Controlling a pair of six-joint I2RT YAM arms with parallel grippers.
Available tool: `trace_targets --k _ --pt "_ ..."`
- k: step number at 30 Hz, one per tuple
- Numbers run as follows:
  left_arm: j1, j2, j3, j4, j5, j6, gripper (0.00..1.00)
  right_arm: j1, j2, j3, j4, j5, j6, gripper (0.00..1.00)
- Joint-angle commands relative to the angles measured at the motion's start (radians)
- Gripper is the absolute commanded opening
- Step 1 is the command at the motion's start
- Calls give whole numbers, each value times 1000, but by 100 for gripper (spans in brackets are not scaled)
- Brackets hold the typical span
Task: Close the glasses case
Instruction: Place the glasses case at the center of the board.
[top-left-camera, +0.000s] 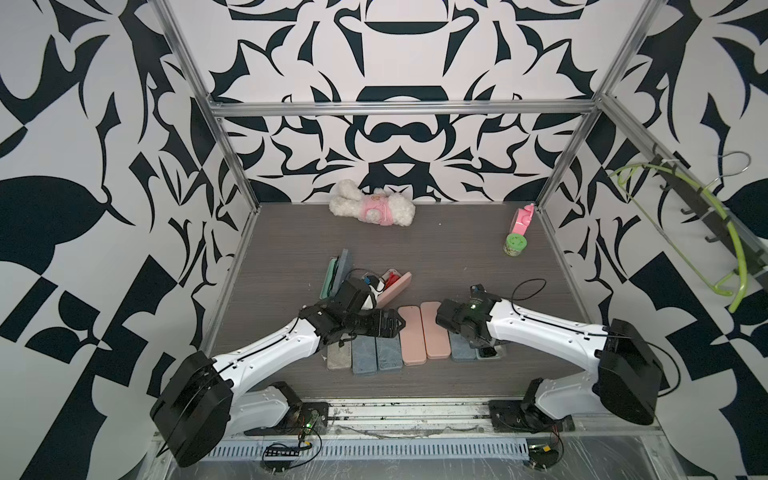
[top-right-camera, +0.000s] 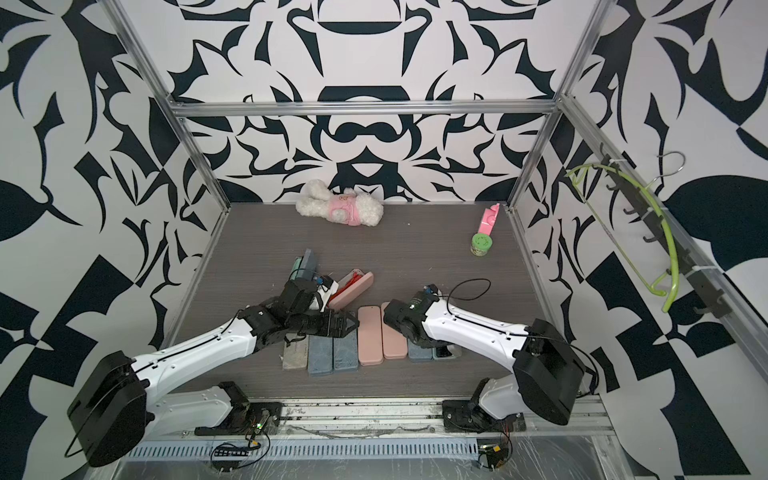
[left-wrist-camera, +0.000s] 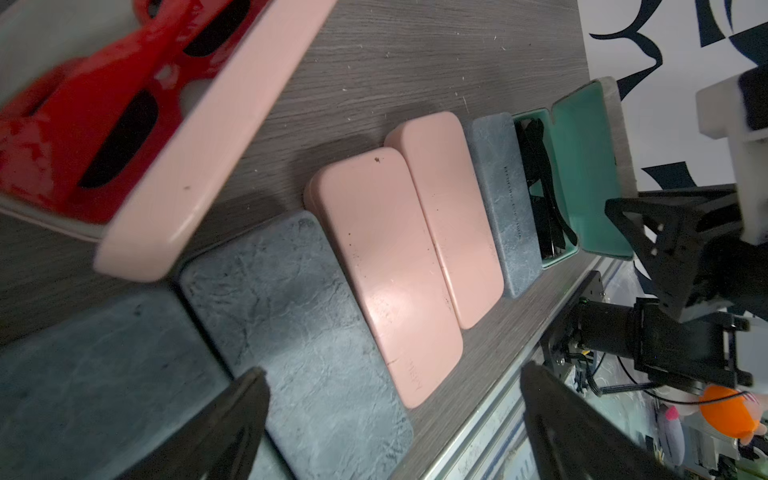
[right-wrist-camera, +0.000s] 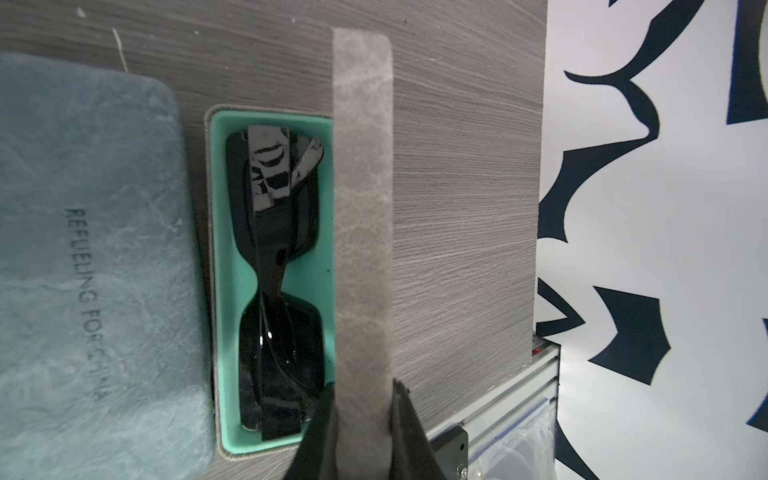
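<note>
Left gripper (top-left-camera: 395, 323) hangs wide open above the blue-grey cases (top-left-camera: 376, 353) in the left half of the row, well apart from my job (I would leave it parked). Moving right along the row come two shut pink cases (top-left-camera: 424, 334), then a blue-grey neighbour (right-wrist-camera: 83, 249). At the right end is the glasses case (right-wrist-camera: 220, 270), long axis running front to back like the others, black sunglasses (right-wrist-camera: 278, 257) inside. Right gripper (right-wrist-camera: 362, 409), the nearer one, is pinched onto its lid (right-wrist-camera: 362, 187), which stands about upright along the case's right-hand long edge. So the swing goes leftward, down over the tray. Only that neighbour, just beside the tray, crowds the landing.
</note>
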Motion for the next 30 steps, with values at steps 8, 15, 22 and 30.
trace_targets --k 8,15,22,30 --pt "3 21 42 26 33 1 100 8 -55 -19 61 -14 12 38" --pt "3 17 61 47 65 9 100 -1 -167 -34 81 -34 22 47" --pt "1 107 122 73 147 11 100 -90 -325 -41 92 -128 5 51" --pt "-56 306 257 127 264 -23 99 -402 -486 -152 176 -420 -102 51"
